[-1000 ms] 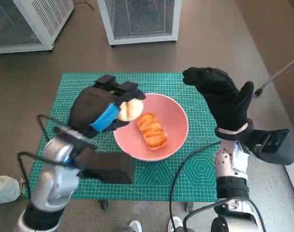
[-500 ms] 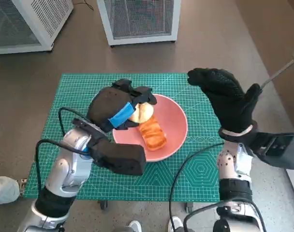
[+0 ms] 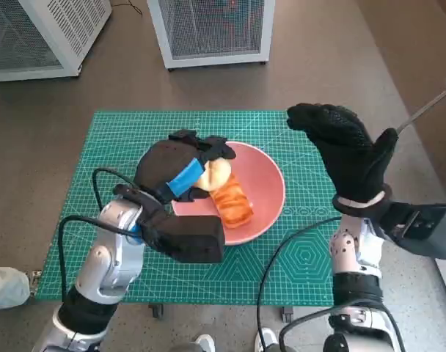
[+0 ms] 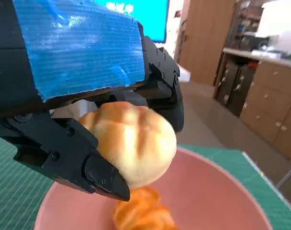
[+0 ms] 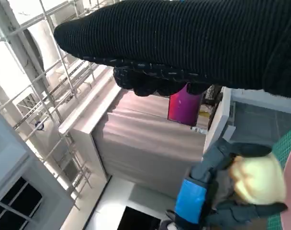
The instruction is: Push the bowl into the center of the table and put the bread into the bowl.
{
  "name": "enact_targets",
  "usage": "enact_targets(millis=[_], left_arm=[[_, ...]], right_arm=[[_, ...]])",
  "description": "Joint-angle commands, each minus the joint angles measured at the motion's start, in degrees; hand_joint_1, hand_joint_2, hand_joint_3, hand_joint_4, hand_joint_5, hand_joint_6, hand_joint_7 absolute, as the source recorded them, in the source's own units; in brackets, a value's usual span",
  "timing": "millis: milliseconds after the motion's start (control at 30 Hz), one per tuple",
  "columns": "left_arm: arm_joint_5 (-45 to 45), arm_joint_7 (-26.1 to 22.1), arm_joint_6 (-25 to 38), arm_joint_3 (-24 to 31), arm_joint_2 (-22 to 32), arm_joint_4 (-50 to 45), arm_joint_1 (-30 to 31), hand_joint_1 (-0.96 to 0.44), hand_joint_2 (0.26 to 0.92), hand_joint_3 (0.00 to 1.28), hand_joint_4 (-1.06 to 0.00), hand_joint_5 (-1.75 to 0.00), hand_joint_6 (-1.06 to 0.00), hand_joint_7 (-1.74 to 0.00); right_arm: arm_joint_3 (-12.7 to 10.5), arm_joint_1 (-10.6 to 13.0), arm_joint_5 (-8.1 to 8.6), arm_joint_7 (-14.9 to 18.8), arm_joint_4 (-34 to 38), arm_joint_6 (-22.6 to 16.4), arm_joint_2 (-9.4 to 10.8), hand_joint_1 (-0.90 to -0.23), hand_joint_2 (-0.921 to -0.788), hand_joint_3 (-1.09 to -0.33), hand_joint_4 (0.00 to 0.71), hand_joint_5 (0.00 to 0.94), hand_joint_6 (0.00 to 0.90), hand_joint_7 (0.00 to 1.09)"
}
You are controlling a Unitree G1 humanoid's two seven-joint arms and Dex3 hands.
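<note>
A pink bowl (image 3: 265,187) sits near the middle of the green cutting mat (image 3: 120,139), with an orange glazed pastry (image 3: 230,202) lying in it. My left hand (image 3: 175,165) grips a round pale bread roll (image 3: 217,173) over the bowl's left part; the left wrist view shows the roll (image 4: 131,143) pinched between black fingers (image 4: 69,158) above the bowl (image 4: 222,196) and the pastry (image 4: 140,215). My right hand (image 3: 348,150) hovers open to the right of the bowl, holding nothing. The right wrist view shows the left hand (image 5: 207,201) with the roll (image 5: 258,179).
The mat covers a small table (image 3: 282,312) whose edges lie close around it. Two white mesh-fronted cabinets (image 3: 212,29) stand on the floor beyond the far edge. Cables (image 3: 282,257) run across the near right part of the mat. A shoe (image 3: 6,286) shows at lower left.
My left hand has carried the roll rightward from the bowl's left rim to over the bowl. The right hand shifted slightly to the right and stays open.
</note>
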Motion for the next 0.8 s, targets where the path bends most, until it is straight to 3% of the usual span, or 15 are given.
enact_targets(millis=[33,367,800], left_arm=[[0.4,1.1,-0.6,0.1,0.3,-1.9,1.2,-0.3,0.891,0.01,-0.28,-0.02,-0.45,-0.1],[-12.1,3.6,-5.4,6.4,-1.8,-3.6,4.9,-0.34,0.887,0.0,-0.15,0.0,-0.37,-0.01],[-23.8,4.5,-10.4,13.0,-2.1,-6.0,7.2,-0.37,0.908,0.01,-0.13,0.0,-0.34,0.0]], right_arm=[[0.5,1.3,-0.74,-0.7,0.0,0.0,0.5,-0.478,-0.921,-0.417,0.418,0.0,0.659,0.01],[0.5,0.7,-0.82,-1.0,1.0,0.0,0.6,-0.486,-0.921,-0.411,0.419,0.001,0.671,0.01],[0.6,0.3,-1.19,-2.1,1.0,-0.3,0.5,-0.485,-0.921,-0.399,0.423,0.002,0.673,0.01]])
